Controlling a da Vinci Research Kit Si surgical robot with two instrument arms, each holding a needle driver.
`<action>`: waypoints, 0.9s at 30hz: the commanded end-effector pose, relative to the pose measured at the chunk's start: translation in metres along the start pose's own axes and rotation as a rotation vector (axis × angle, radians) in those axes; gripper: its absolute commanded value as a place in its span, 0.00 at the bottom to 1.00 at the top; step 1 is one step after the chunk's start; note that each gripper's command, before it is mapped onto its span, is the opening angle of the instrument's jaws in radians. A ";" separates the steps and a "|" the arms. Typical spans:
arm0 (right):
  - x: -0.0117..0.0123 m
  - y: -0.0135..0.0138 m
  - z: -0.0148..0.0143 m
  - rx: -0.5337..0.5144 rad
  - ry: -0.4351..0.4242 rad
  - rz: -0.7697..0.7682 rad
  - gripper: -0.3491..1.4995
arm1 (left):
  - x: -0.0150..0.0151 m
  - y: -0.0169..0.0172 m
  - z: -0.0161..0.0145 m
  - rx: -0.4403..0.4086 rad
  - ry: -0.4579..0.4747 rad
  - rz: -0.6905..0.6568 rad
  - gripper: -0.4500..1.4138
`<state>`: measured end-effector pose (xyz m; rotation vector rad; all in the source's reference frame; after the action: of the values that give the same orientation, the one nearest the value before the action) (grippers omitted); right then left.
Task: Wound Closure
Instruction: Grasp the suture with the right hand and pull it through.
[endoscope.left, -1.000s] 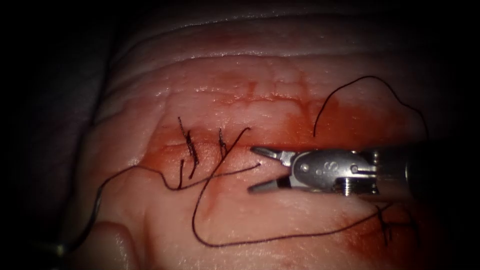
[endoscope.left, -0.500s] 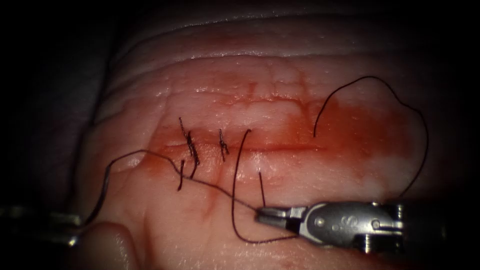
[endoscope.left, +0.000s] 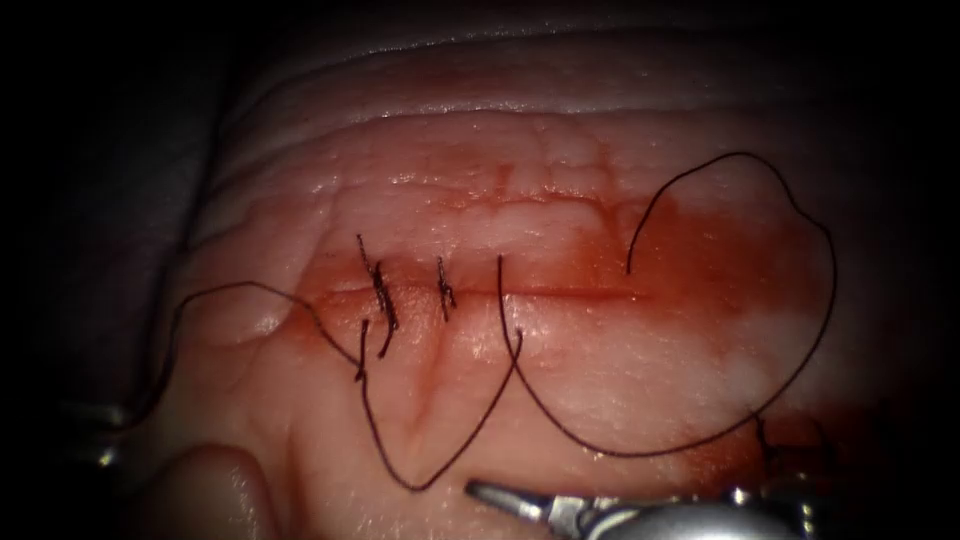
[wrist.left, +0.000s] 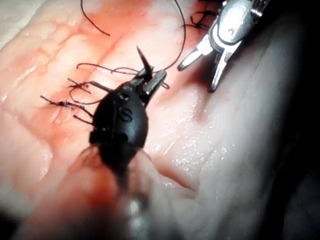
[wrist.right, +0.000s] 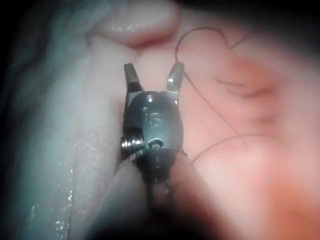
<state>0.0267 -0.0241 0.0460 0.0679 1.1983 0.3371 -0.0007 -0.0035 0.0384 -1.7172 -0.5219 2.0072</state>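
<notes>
Two grippers: one on each side, well apart.
Left gripper (wrist.left: 152, 80): shut tight on the needle (wrist.left: 144, 57); the sharp tip sticks out past it, not in the tissue (endoscope.left: 600, 370).
Right gripper (wrist.right: 152, 75): wide, holding nothing, below the cut (endoscope.left: 570, 293).
Thread (endoscope.left: 640, 455): lies in big loose loops across the cut.

Tissue (endoscope.left: 600, 380) pale pink, red fluid (endoscope.left: 700, 260) staining cut; thread (endoscope.left: 800, 330) dark purple-black; right claw (endoscope.left: 520, 500) silver metal.

Glossy wet tissue (endoscope.left: 600, 380), matt dark thread (endoscope.left: 800, 330), shiny metal right tool (wrist.right: 152, 82) fingers (wrist.right: 131, 76).
</notes>
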 end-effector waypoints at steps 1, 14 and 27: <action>-0.0013 0.0018 0.0002 -0.016 0.004 -0.011 0.86 | -0.0005 -0.0002 0.0002 0.008 0.007 0.003 0.00; -0.0076 0.0097 0.0026 -0.101 -0.064 -0.044 0.73 | -0.0009 -0.0030 -0.0029 0.122 0.002 0.006 0.00; -0.0098 0.0100 0.0070 -0.089 -0.141 -0.074 0.23 | -0.0013 -0.0030 -0.0022 0.118 0.008 0.010 0.00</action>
<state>0.0272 -0.0163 0.0593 -0.0315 1.0369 0.3147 0.0022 -0.0016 0.0403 -1.6626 -0.3841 1.9949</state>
